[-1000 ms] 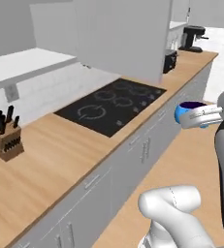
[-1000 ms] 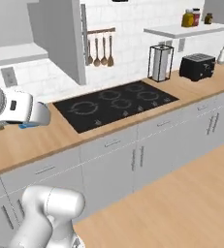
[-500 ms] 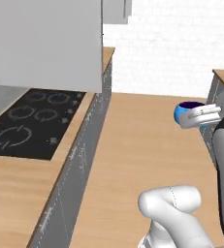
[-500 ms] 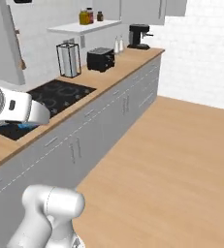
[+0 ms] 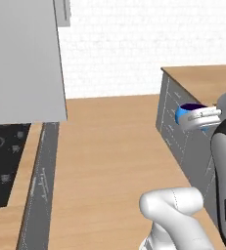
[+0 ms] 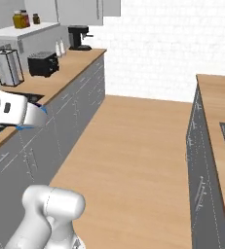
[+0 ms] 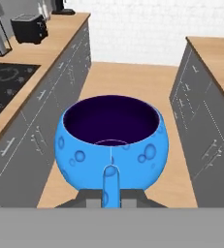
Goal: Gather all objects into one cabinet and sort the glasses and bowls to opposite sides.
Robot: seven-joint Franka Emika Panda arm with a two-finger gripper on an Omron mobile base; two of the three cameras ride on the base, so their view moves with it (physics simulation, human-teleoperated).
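My gripper (image 7: 111, 193) was clamped on the near rim of the blue mug (image 7: 112, 141), one finger (image 7: 110, 184) pressed against its outer wall at six o'clock in the hand view. The mug sat upright in my hold, its dark inside facing up, carried in the air above the wooden floor (image 7: 133, 92) of the aisle.

In the left base view the mug (image 5: 186, 114) showed at three o'clock, just ahead of my white hand, with a grey run of drawers (image 5: 175, 122) behind it under a wooden surface (image 5: 207, 83).

In the right base view a sliver of blue (image 6: 41, 111) peeked from behind my arm at nine o'clock, over the edge of the left surface (image 6: 70, 63). On that surface, toward eleven o'clock, stood a black toaster (image 6: 43, 64) and farther back a coffee machine (image 6: 78, 38). The black hob (image 7: 4, 87) lay at nine o'clock in the hand view. Grey cabinets (image 6: 80, 12) hung at twelve o'clock in the right base view.
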